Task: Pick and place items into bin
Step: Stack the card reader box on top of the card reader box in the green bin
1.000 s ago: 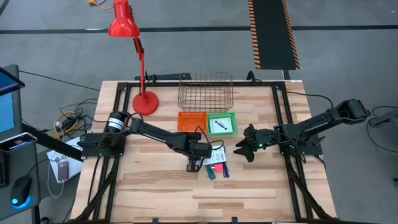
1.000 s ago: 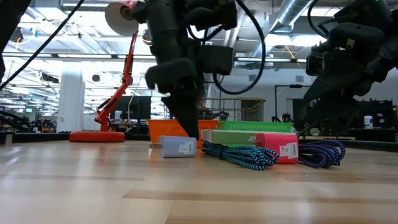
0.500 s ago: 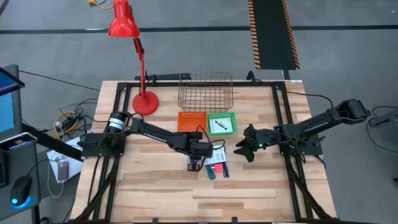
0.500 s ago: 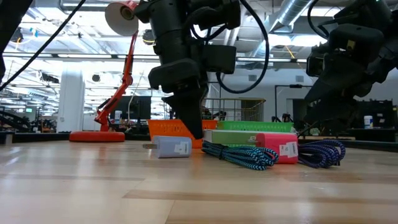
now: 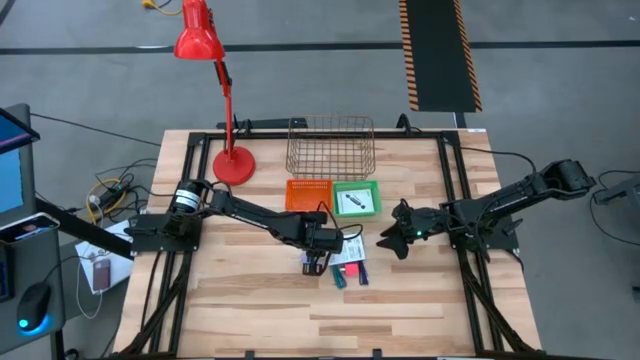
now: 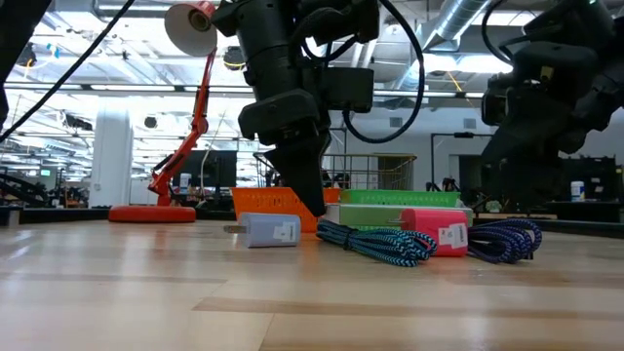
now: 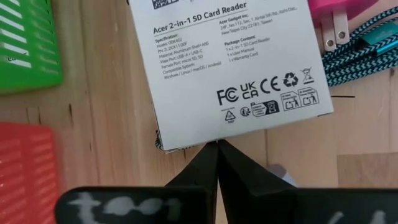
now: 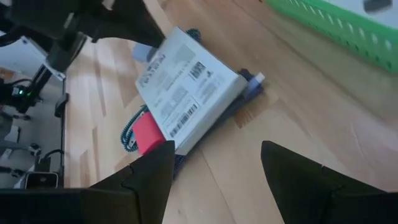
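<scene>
I see the left gripper (image 7: 217, 163) pinched shut, empty, beside the white card-reader box (image 7: 233, 68) mid-table, near the green bin (image 5: 356, 200). Right gripper (image 8: 214, 163) spread wide, right of pile.

White printed card-reader box (image 7: 233, 68) lying flat on the tabletop (image 5: 260, 310), label side up, resting partly over teal braided cable (image 6: 375, 244) and dark blue braided cable (image 6: 502, 237). Pink block (image 6: 436, 232) tucked beside the box, metal prongs showing. Small pale blue-grey charger block (image 6: 271, 230) on its side, just beside the teal cable. Green bin (image 5: 356, 199) and orange bin (image 5: 307, 193) side by side beyond the cluster.
</scene>
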`<control>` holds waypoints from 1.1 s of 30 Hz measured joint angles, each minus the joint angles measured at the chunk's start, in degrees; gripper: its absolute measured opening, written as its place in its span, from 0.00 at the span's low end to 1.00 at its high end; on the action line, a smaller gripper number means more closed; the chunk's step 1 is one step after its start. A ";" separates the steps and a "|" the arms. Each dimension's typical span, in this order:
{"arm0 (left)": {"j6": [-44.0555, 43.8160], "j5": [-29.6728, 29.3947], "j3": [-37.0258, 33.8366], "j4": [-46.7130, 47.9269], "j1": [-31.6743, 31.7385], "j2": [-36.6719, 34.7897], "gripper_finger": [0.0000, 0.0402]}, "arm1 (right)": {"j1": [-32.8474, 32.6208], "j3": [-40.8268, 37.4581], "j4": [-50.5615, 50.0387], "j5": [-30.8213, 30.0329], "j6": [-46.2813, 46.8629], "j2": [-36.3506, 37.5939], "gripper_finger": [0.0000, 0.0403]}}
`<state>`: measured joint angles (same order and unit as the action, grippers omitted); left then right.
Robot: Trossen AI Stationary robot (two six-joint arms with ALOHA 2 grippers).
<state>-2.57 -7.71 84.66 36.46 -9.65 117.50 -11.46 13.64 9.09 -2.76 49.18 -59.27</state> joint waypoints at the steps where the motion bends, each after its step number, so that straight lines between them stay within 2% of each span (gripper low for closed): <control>1: 0.00 0.00 0.00 -0.02 0.00 0.00 0.00 | 0.00 -0.01 -0.33 0.12 0.98 0.00 0.58; 14: 0.00 0.00 0.00 0.03 0.00 -0.03 0.00 | 0.00 0.01 0.38 0.98 12.19 -0.02 0.58; 22: 0.00 0.00 0.00 0.03 0.00 -0.07 0.00 | -0.26 -0.01 1.85 0.90 12.42 -2.77 0.58; 27: 0.00 0.00 0.00 0.05 0.00 -0.07 0.00 | -1.01 0.01 9.13 1.10 10.84 -7.03 0.58; 33: 0.00 0.03 0.00 0.05 0.00 -0.07 0.00 | -1.14 -0.03 11.92 1.04 10.79 -11.70 0.58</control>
<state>-2.57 -7.68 84.66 36.51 -9.65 117.43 -12.60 13.61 21.01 -1.72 59.96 -70.96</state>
